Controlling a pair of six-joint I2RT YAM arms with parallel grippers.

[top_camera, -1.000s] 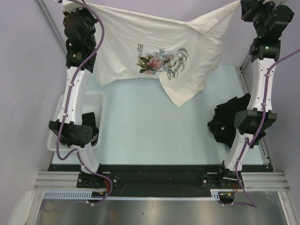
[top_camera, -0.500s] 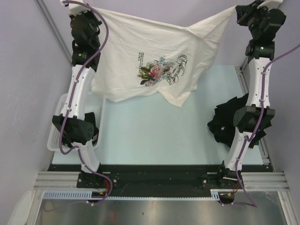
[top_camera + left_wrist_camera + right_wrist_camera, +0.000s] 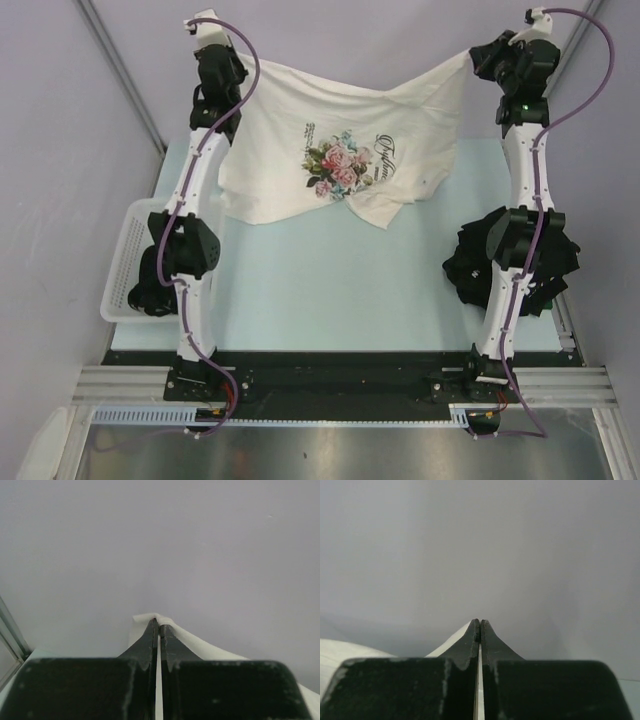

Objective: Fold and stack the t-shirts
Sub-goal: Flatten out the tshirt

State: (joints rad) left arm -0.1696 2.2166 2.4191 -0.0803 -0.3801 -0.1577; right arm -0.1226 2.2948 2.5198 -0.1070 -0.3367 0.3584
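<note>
The pale blue table [image 3: 330, 285] fills the middle of the top view. Above its far half hangs the cream-white t-shirt [image 3: 290, 120], stretched between the 2 arms (like washing on a line). Its top edge sags in the middle, its multicoloured flower print [image 3: 345, 165] faces the camera, and its lower hem drops in folds to the table's far part. Whether the hem touches the surface cannot be told.

The left arm [image 3: 195, 200] and the right arm [image 3: 528, 190] both reach up and away from their bases.

A heap of black t-shirts [image 3: 465, 260] lies crumpled at the table's right edge, partly behind the right arm's elbow. The white mesh basket [image 3: 125, 255] sits at the table's left edge, beside the left arm.

The left gripper [image 3: 159, 624] has its fingers pinched together on 1 upper corner of the cream-white t-shirt, with cloth bunched at the tips and trailing off to the right. The right gripper [image 3: 479, 624] is likewise clamped tight on the opposite corner, with a sliver of cream cloth showing between its fingers.
</note>
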